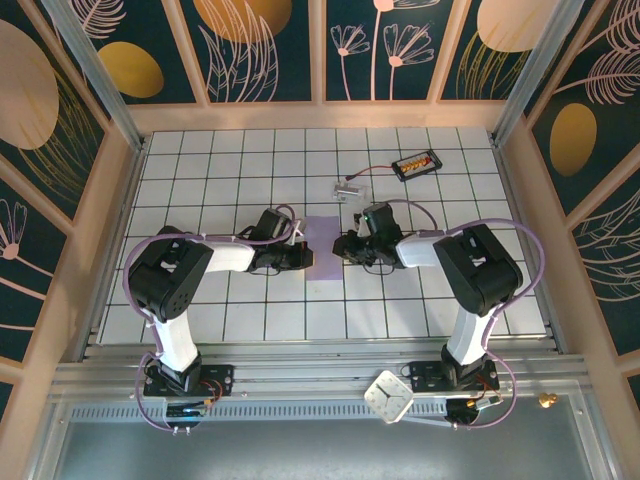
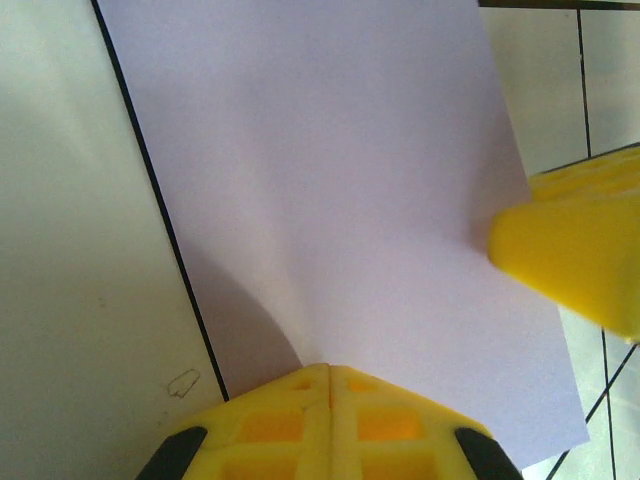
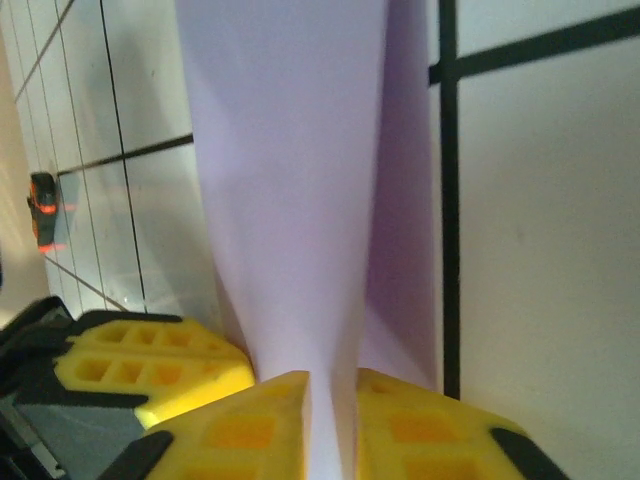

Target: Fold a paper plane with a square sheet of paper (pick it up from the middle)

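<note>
While left hand [image 1: 303,257] pinches and right hand [image 1: 343,248] closes on sheet [image 1: 323,236], wired piece [image 1: 348,188] lies beyond.

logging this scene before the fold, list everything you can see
sheet of paper: 1, lavender, table centre, between the grippers
plastic piece with wire: 1, clear, just behind the paper
holder with orange parts: 1, black, far right tiles
clock-like square: 1, white, near rail by the right base
tiled table: 1, white, black lines
left gripper: 1, yellow fingers, shut on the paper
right gripper: 1, yellow fingers, closing on the paper
</note>
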